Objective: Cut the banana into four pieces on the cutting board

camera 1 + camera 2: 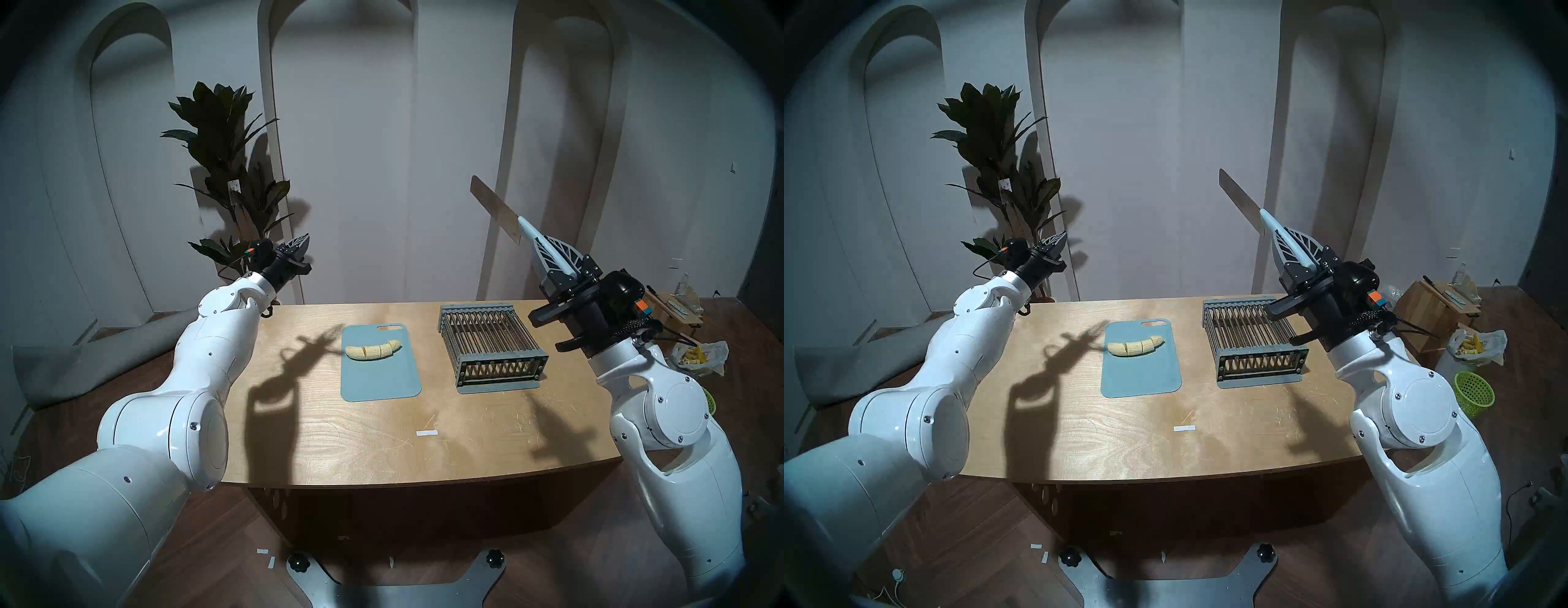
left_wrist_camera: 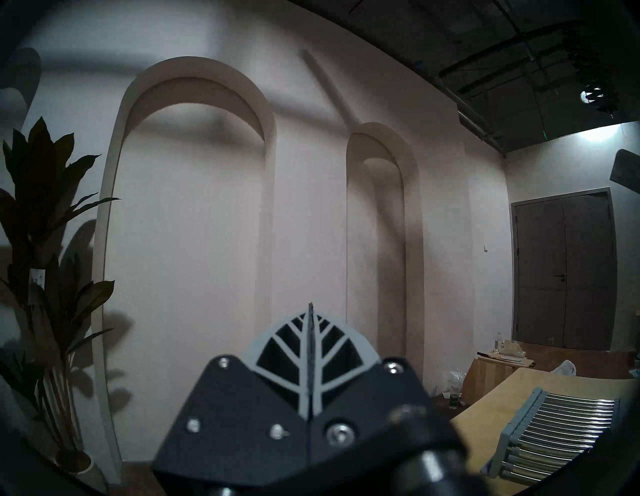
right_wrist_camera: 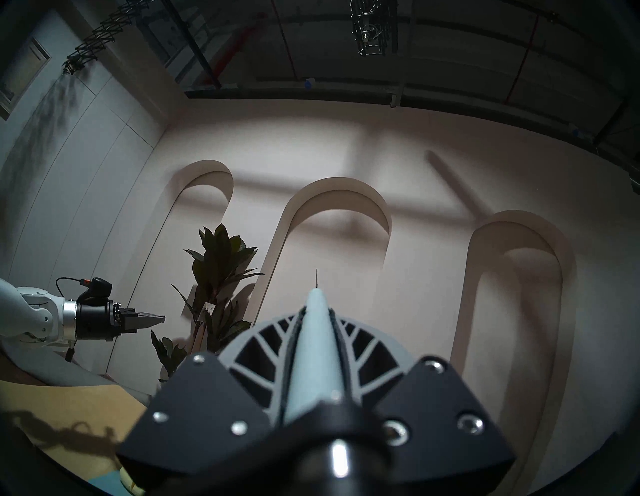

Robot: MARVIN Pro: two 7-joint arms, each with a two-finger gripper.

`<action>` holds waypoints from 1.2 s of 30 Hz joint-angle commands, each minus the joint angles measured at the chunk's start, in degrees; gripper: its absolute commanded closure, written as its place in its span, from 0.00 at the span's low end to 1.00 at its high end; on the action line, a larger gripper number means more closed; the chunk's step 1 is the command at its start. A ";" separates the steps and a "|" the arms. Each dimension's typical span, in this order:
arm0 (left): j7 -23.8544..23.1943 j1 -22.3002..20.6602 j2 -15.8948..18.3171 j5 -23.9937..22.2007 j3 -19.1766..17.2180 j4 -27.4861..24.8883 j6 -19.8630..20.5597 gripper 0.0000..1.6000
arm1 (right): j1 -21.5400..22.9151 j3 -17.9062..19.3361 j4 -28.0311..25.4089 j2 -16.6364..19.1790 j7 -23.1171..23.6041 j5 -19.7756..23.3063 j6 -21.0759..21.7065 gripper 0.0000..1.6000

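Showing best in head views: cut banana (image 1: 372,350) on board (image 1: 380,380); wrists: L gripper (image 2: 310,311) closed empty, R gripper (image 3: 316,311) clamping knife (image 1: 494,209).

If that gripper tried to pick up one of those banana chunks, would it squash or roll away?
Probably squash: the banana is peeled, so its soft flesh is bare. The pieces lie as short round chunks on the smooth cutting board, so a nudged one may roll or slide. Each likely weighs little.

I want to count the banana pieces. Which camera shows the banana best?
The head stereo left view: the banana lies in plain sight on the cutting board, its cuts visible. Head stereo right shows nearly the same. The right wrist view catches only a sliver at its bottom edge; the left wrist view shows none.
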 commanded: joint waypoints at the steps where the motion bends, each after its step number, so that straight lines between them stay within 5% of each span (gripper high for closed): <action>1: 2.44 0.10 -0.06 0.33 -0.21 -2.57 1.26 1.00 | -3.95 1.90 -3.05 -0.46 -1.06 -0.22 0.10 1.00; 6: 3.66 1.25 -0.88 0.57 0.22 -3.68 2.76 1.00 | -6.21 3.00 -4.31 -0.76 -1.84 -0.63 0.10 1.00; 7: 3.91 1.39 -0.93 0.66 0.30 -3.86 3.04 0.84 | -6.57 3.18 -4.46 -0.83 -1.96 -0.70 0.11 1.00; 8: 4.09 1.59 -1.06 0.63 0.27 -4.21 3.18 0.58 | -7.08 3.44 -4.69 -0.93 -2.13 -0.78 0.13 1.00; 9: 4.27 1.75 -1.12 0.74 0.36 -4.53 3.45 0.00 | -7.55 3.66 -4.92 -1.02 -2.28 -0.87 0.14 1.00; 36: 16.02 6.04 -0.31 6.96 1.69 -15.23 9.47 0.00 | -17.96 10.39 -8.75 -5.69 -7.21 2.65 3.83 1.00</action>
